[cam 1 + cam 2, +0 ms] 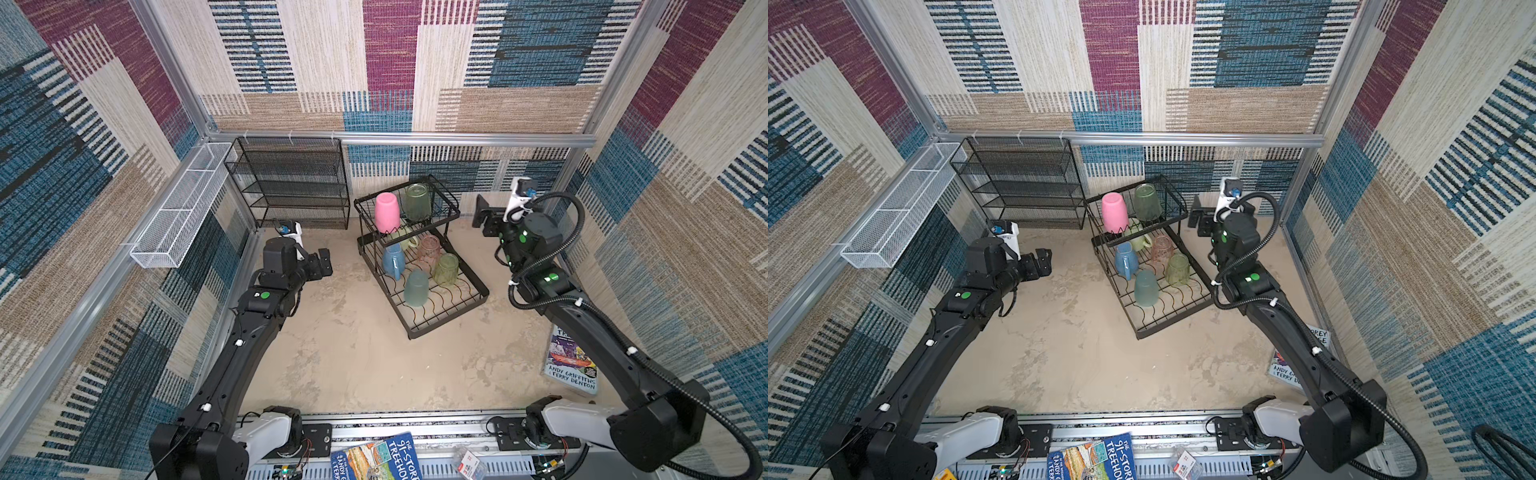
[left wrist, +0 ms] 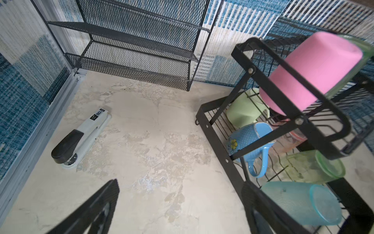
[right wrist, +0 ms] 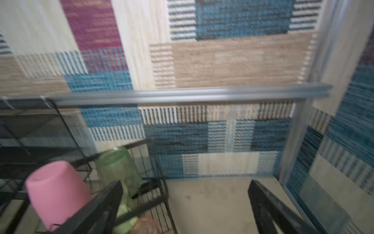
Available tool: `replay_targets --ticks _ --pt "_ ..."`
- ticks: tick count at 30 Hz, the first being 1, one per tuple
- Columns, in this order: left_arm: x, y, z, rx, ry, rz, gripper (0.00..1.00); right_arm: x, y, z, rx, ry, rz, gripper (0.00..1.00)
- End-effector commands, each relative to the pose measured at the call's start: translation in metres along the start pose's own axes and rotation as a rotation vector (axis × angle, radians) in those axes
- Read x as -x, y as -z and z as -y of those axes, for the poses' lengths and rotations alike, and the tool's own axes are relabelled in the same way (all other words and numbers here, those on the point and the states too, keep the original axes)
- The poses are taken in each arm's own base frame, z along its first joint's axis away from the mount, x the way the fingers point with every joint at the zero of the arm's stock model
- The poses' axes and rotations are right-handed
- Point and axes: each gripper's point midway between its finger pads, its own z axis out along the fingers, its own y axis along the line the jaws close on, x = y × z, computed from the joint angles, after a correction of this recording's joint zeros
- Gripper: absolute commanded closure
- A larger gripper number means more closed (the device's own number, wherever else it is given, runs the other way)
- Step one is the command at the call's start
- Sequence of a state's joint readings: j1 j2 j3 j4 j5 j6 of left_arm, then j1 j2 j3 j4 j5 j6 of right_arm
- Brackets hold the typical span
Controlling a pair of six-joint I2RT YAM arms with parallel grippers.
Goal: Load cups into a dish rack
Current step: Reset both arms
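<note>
The black wire dish rack (image 1: 451,318) stands at the back middle of the floor. Its raised basket holds an opaque pink cup (image 1: 387,212) and a green tumbler (image 1: 417,201), both upside down. On the lower tray are a pale green mug (image 1: 405,239), a blue flowered mug (image 1: 393,261), a translucent pink tumbler (image 1: 429,251), a green tumbler (image 1: 446,269) and a teal tumbler (image 1: 416,288). My left gripper (image 1: 325,262) hangs open and empty left of the rack, over bare floor (image 2: 180,182). My right gripper (image 1: 484,218) is open and empty right of the basket (image 3: 186,182).
A black mesh shelf unit (image 1: 291,187) stands against the back wall, and a white mesh trough (image 1: 183,208) hangs on the left rail. A grey stapler (image 2: 81,137) lies by the left wall. Books lie at the right wall (image 1: 571,365) and the front rail (image 1: 378,459).
</note>
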State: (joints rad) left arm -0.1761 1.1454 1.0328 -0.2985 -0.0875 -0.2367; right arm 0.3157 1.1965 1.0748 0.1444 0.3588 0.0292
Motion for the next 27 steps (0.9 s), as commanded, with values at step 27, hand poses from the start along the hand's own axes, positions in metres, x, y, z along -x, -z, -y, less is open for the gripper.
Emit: replay_targets --ticks 27 --pt "-0.124 -0.085 -0.126 0.358 -0.059 -0.005 0.01 -0.222 0.043 0.111 -0.165 0.055 -0.033 0.00"
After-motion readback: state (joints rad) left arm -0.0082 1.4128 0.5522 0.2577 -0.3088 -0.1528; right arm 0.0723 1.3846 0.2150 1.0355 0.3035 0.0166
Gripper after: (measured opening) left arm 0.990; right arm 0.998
